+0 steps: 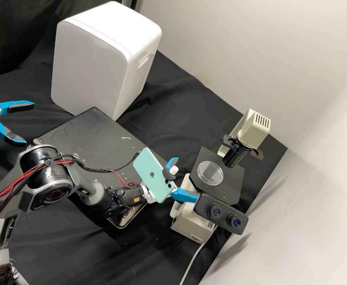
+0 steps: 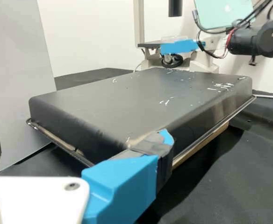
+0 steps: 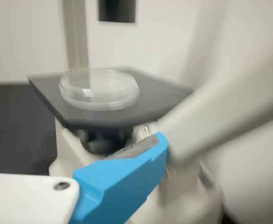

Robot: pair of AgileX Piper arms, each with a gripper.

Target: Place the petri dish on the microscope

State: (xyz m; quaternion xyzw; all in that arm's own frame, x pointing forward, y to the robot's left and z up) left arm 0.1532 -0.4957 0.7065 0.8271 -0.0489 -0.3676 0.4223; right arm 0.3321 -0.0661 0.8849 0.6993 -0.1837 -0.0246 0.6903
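The clear, round plastic petri dish (image 1: 210, 173) lies flat on the matte black stage (image 1: 229, 186) of the cream microscope (image 1: 187, 221). Just beside the stage, the right gripper (image 1: 180, 179) has its blue fingers spread and empty; the left gripper (image 1: 26, 122), well apart, is spread too

A tall white plastic box with rounded corners (image 1: 102, 55) stands at the back of the black-cloth-covered desk (image 1: 173, 107). Just beside it lies a flat black slab (image 1: 90, 136), flecked with white scuffs, on a thin metal tray.
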